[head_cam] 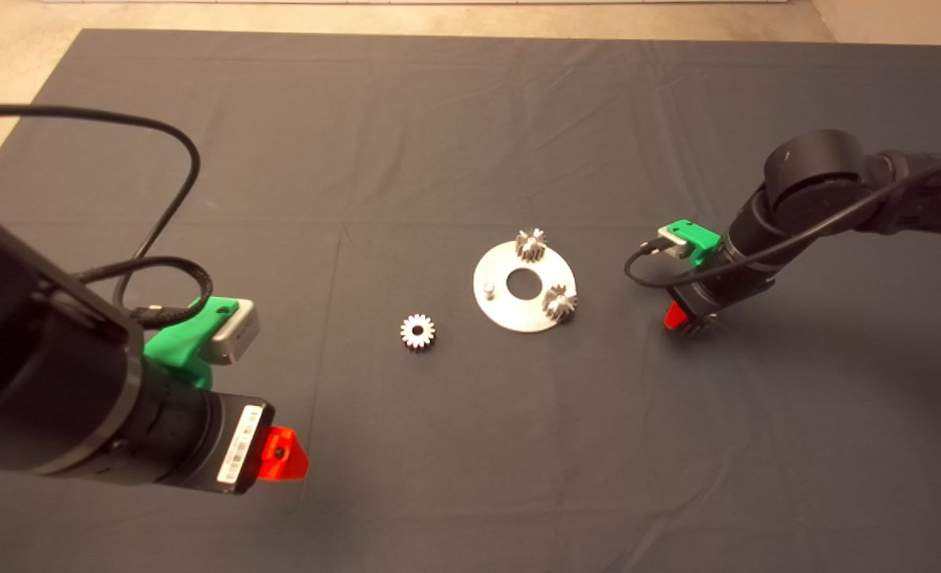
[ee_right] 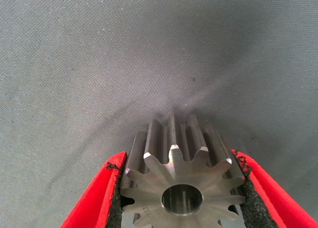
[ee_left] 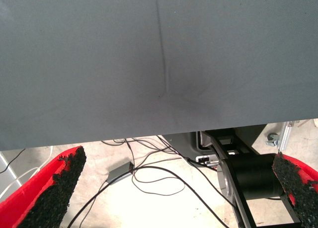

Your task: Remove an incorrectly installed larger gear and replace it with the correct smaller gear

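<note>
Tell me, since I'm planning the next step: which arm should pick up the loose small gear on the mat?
Left, probably. The left gripper is open and empty, on the small gear's side. The right gripper holds the larger gear, right of the round plate.

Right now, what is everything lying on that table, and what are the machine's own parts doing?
Dark grey cloth mat: one, covering the table.
Round silver metal plate with a centre hole: one, mid-mat.
Small silver gears on the plate: two, far edge and right edge.
Bare silver peg: one, plate's left side.
Loose small silver gear: one, on the mat left of the plate.
Larger grey steel gear: one, between the right gripper's jaws.
Right gripper: right of the plate, low over the mat.
Left gripper: lower left, jaws open, empty.
</note>
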Robot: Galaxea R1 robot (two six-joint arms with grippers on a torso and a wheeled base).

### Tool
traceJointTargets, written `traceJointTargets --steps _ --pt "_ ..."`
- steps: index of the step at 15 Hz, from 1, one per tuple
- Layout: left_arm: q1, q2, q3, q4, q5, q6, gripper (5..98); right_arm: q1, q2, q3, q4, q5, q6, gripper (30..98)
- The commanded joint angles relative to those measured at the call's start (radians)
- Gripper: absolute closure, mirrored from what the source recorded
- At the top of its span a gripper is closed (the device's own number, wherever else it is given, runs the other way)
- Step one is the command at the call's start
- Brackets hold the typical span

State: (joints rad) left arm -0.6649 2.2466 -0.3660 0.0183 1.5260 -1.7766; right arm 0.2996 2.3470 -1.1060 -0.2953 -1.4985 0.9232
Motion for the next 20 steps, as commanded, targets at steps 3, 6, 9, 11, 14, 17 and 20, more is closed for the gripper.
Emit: traceJointTargets --steps 3,6,9,11,14,17,20 --pt "-0.009 -0.002 0.012 -0.017 0.016 -0.009 6.0 0.029 -0.002 0.014 0.007 -0.002 -0.001 79.1" --pt "-0.009 -0.003 0.012 -0.017 0.016 -0.009 6.0 0.032 -0.002 0.021 0.008 -0.002 0.000 79.1" --pt "-0.009 -0.003 0.012 -0.017 0.016 -0.009 6.0 0.032 -0.002 0.031 0.010 -0.003 0.000 78.5" --pt "-0.009 -0.002 0.012 -0.017 0.016 -0.009 6.0 0.033 -0.004 0.032 0.010 -0.003 0.000 77.2" --pt "-0.009 -0.003 0.012 -0.017 0.016 -0.009 6.0 0.033 -0.004 0.034 0.010 -0.003 0.002 75.0" --pt "-0.009 -0.001 0.012 -0.017 0.016 -0.009 6.0 0.036 -0.004 0.034 0.010 -0.003 0.004 73.8" --pt "-0.009 -0.003 0.012 -0.017 0.017 -0.006 6.0 0.089 -0.056 0.162 0.103 -0.009 0.008 69.9"
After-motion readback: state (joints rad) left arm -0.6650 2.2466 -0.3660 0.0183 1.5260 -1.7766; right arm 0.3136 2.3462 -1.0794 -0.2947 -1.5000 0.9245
